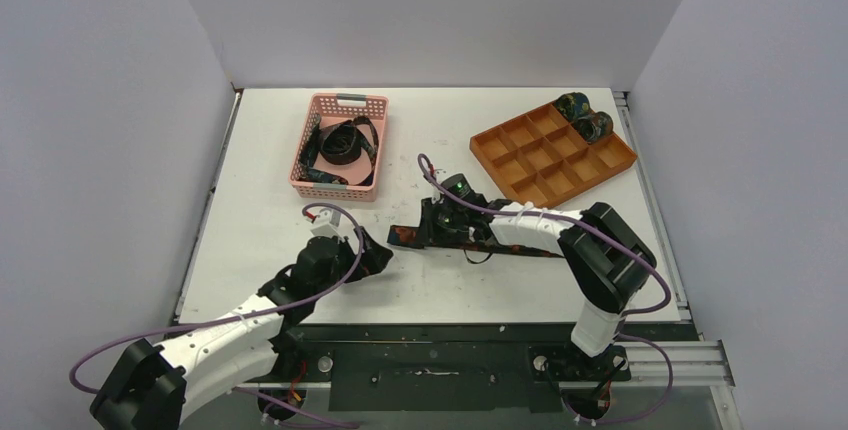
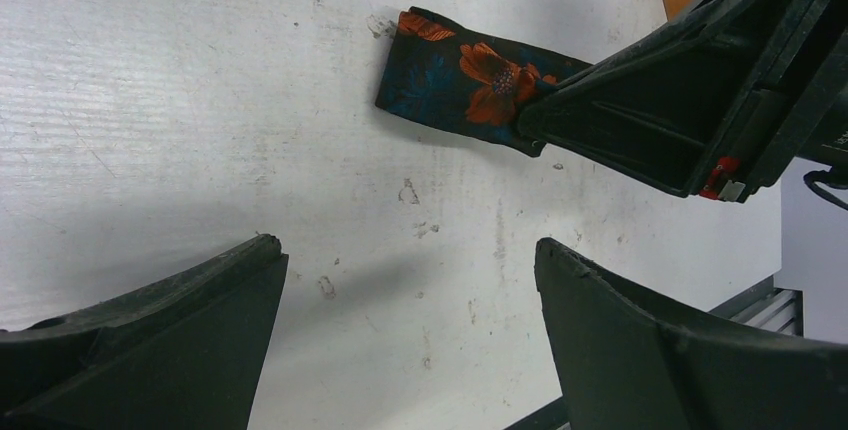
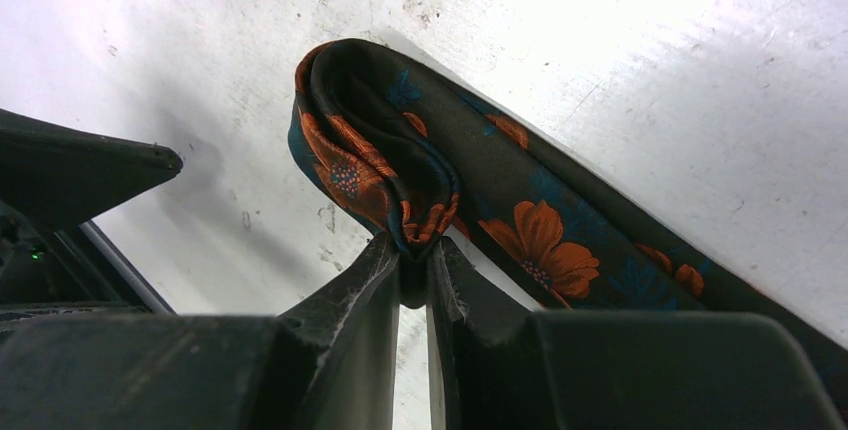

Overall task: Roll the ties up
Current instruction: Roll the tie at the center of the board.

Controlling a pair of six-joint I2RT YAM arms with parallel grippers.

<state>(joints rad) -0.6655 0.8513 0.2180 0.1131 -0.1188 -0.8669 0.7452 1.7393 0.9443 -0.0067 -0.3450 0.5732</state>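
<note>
A dark tie with orange flowers [image 1: 405, 235] lies flat across the table's middle. My right gripper [image 1: 432, 222] is shut on its folded end; in the right wrist view the fabric [image 3: 380, 165] curls back in a loop pinched between the fingertips [image 3: 418, 255]. The left wrist view shows the tie's end [image 2: 460, 80] with the right gripper on it. My left gripper [image 1: 372, 255] is open and empty, just left of that end, over bare table [image 2: 410, 250]. Two rolled ties [image 1: 584, 116] sit in the orange tray's far corner. More ties [image 1: 340, 145] lie loose in the pink basket.
The pink mesh basket [image 1: 312, 120] stands at the back left. The orange compartment tray [image 1: 540, 155] stands at the back right. The tie's tail [image 1: 530, 250] runs right under my right arm. White walls close in three sides.
</note>
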